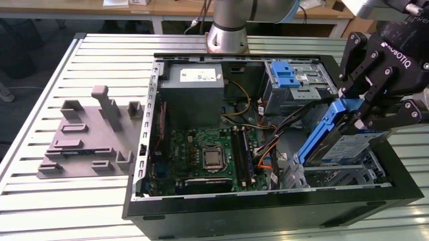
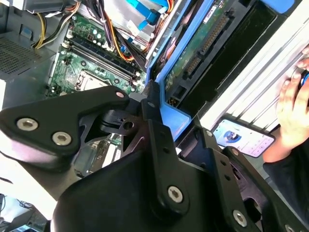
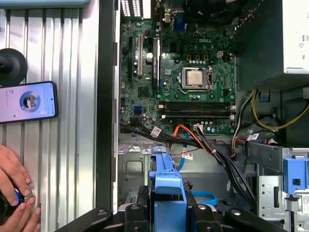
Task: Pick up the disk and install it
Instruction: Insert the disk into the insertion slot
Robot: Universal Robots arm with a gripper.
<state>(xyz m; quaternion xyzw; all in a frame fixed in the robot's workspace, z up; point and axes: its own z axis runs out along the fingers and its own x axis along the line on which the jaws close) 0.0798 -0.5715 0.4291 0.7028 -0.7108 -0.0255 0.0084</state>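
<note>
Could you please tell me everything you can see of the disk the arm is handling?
The disk is a flat silver drive with a white-and-blue label, framed by a blue plastic bracket. The gripper is shut on its upper end and holds it steeply tilted, its lower end down in the open computer case, over the metal drive bay at the case's front corner, on the exterior view's right. In the second wrist view its circuit-board underside and connectors show.

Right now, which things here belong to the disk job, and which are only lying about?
Part of the job:
- disk, tilted, at the case's drive cage
- gripper, shut on the disk's blue bracket
- computer case, open

Only lying about:
- grey holder on the table, at the exterior view's left
- phone on the table
- a person's hand beside the case
</note>
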